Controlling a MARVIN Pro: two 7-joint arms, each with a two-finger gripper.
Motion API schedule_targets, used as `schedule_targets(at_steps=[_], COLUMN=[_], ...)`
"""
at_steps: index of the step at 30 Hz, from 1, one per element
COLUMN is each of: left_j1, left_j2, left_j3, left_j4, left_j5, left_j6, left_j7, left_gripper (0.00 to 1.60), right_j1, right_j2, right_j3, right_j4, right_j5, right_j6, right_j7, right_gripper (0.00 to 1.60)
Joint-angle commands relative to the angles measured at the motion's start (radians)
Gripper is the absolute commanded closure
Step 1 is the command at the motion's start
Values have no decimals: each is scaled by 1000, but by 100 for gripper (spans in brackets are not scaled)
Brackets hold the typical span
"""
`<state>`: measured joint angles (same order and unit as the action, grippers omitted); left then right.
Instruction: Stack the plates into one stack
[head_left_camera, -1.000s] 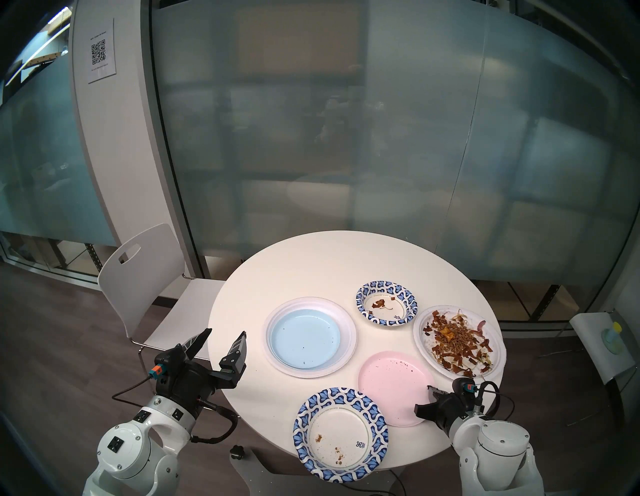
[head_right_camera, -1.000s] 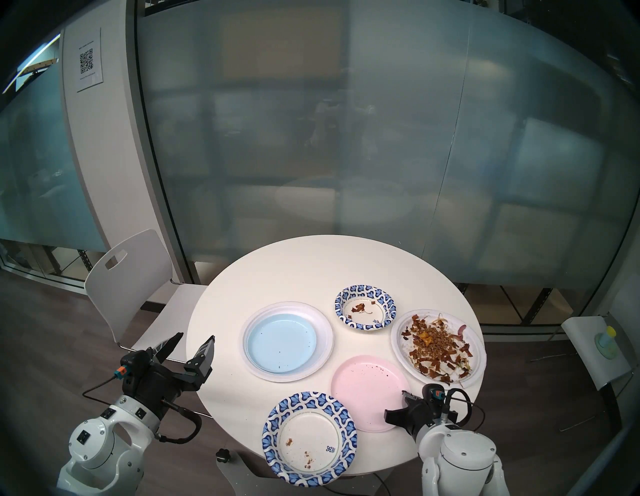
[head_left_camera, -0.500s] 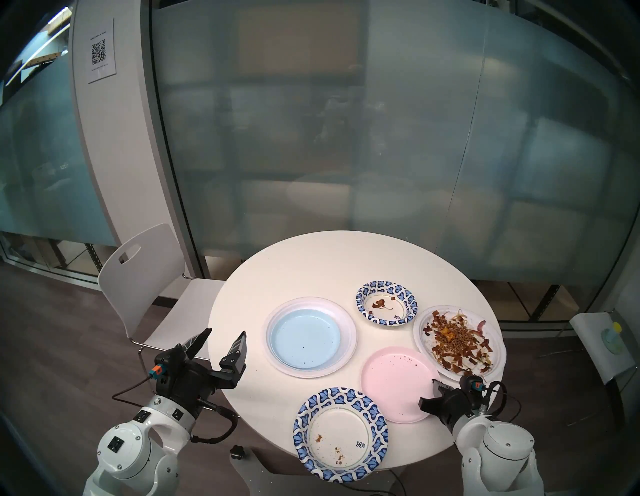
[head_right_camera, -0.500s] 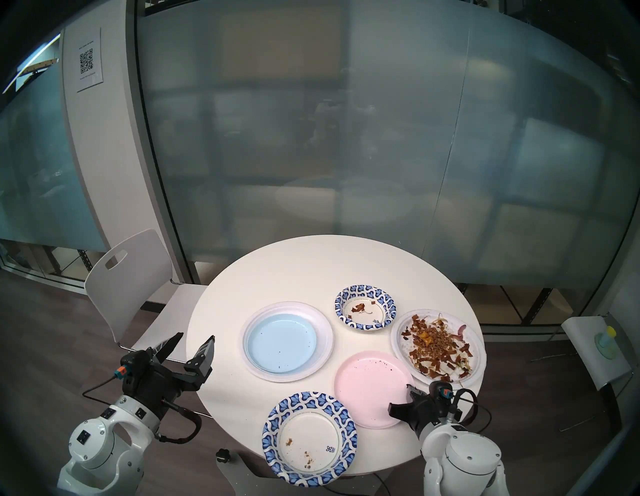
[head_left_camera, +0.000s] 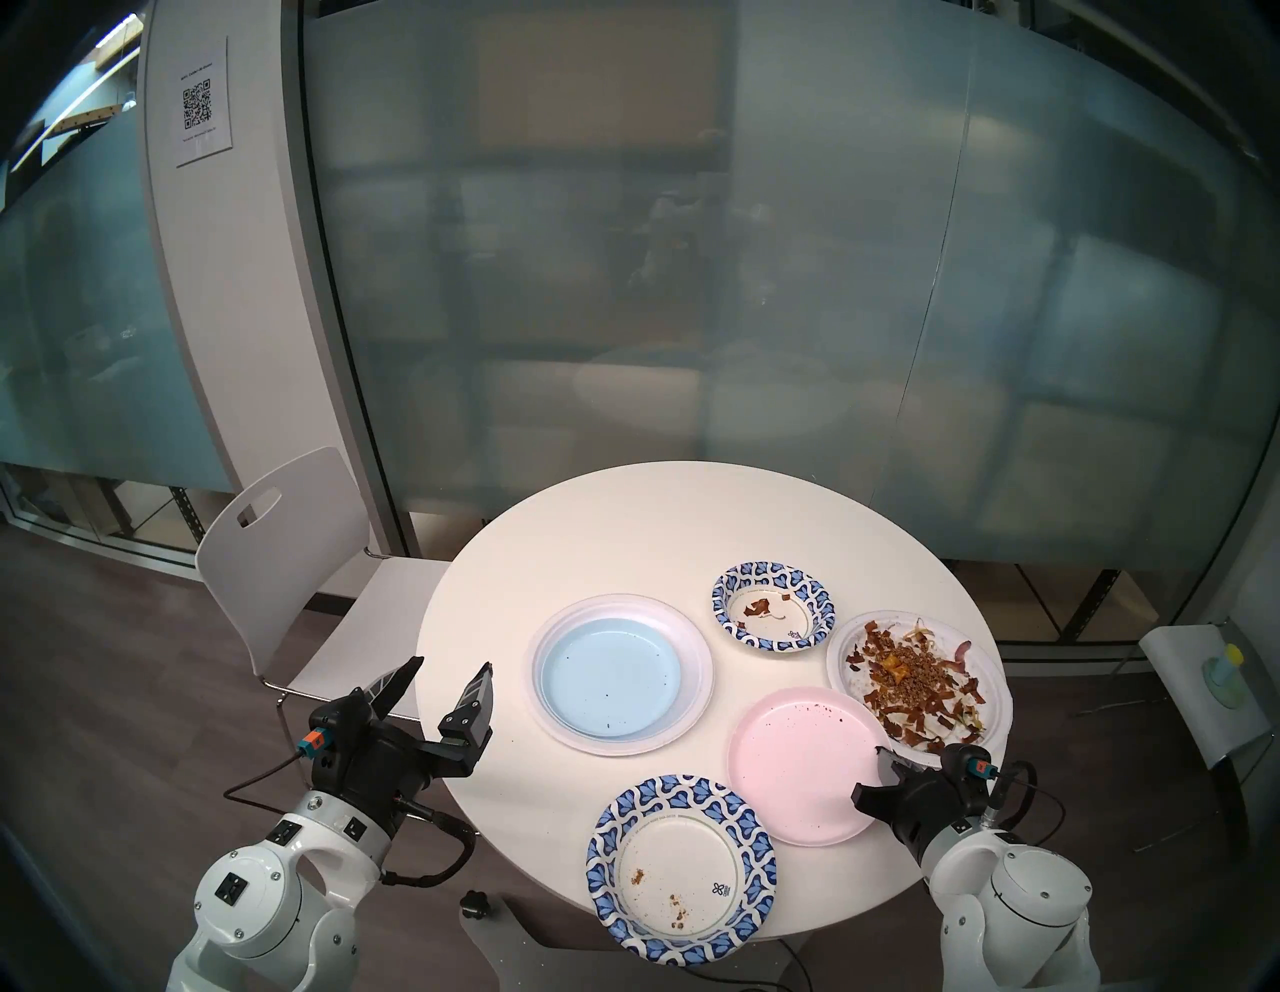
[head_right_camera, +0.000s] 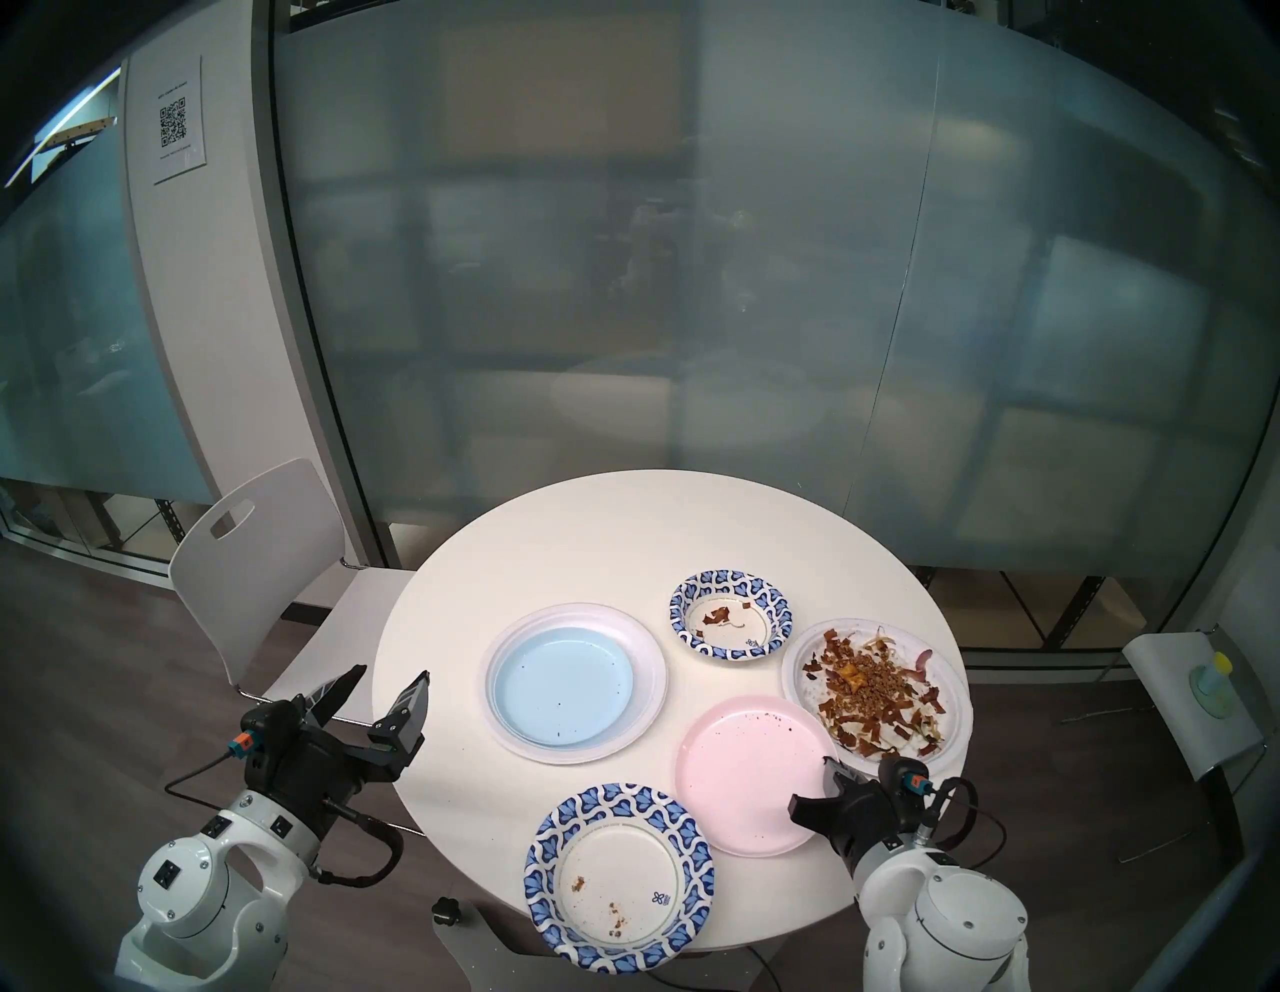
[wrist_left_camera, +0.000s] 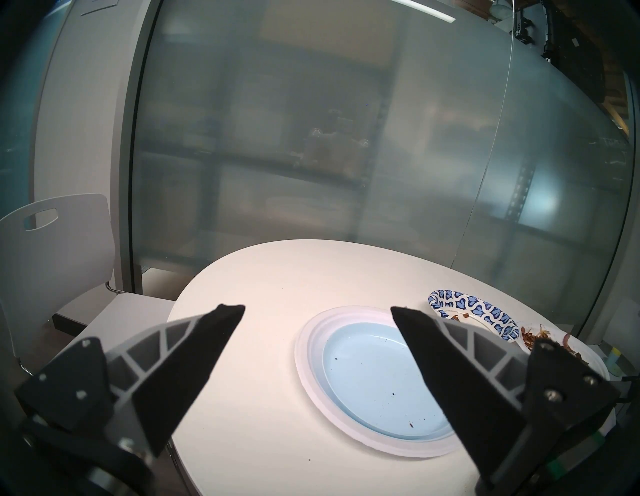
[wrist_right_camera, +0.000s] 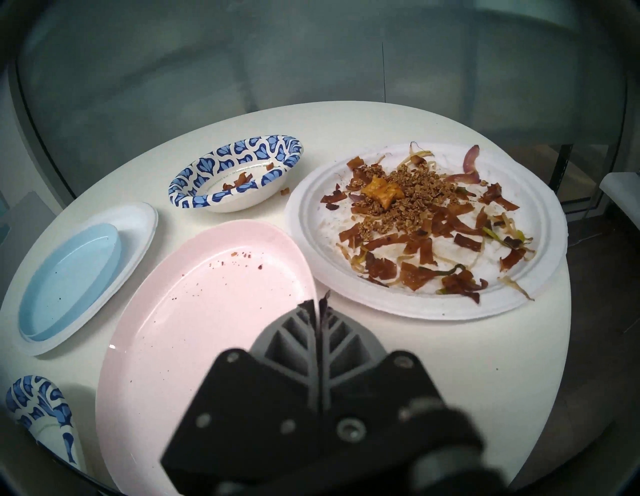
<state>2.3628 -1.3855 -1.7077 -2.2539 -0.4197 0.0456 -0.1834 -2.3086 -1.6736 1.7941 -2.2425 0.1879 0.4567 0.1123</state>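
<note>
My right gripper (head_left_camera: 881, 758) (wrist_right_camera: 317, 304) is shut on the right rim of the pale pink plate (head_left_camera: 796, 755) (wrist_right_camera: 207, 311). That plate's far edge overlaps the near rim of a large white plate (head_left_camera: 992, 720) covered in food scraps. A pale blue plate (head_left_camera: 609, 675) (wrist_left_camera: 374, 374) lies inside another large white plate (head_left_camera: 623, 601) at the table's centre left. A small blue-patterned bowl (head_left_camera: 734, 582) sits behind them. A blue-patterned plate (head_left_camera: 682, 869) overhangs the front edge. My left gripper (head_left_camera: 453, 663) (wrist_left_camera: 317, 309) hovers open and empty at the table's left edge.
The plates are on a round white table (head_left_camera: 623, 526) in front of a frosted glass wall. A white chair (head_left_camera: 291, 554) stands at its left. Another seat (head_left_camera: 1205, 693) with a small bottle on it is at the right.
The right gripper has carried the pink plate to the right and a little farther away, so its edge now overlaps the scrap-covered white plate. The left arm has not moved.
</note>
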Motion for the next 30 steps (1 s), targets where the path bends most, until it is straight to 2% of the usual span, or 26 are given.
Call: schedule_targets(at_steps=[1, 12, 19, 24, 30], left_j1=[-2, -3, -4, -4, -4], left_j2=[-1, -6, -8, -10, -13], left_j3=[1, 0, -1, -2, -3], left_j4=[-20, -20, -20, -20, -19], left_j5=[-2, 1, 2, 4, 5], left_j6=[2, 3, 3, 4, 5], left_j7=[0, -4, -6, -8, -11], left_gripper=[0, 0, 0, 0, 0], right_j1=[12, 49, 68, 115, 186], right_j2=[-36, -72, -77, -61, -21], right_j3=[13, 25, 16, -1, -53], right_j4=[-44, -34, -58, -41, 9], right_j5=[43, 99, 132, 143, 148], right_j6=[-38, -79, -81, -63, -33], right_j7=[6, 23, 33, 37, 31], right_gripper=[160, 160, 160, 160, 160])
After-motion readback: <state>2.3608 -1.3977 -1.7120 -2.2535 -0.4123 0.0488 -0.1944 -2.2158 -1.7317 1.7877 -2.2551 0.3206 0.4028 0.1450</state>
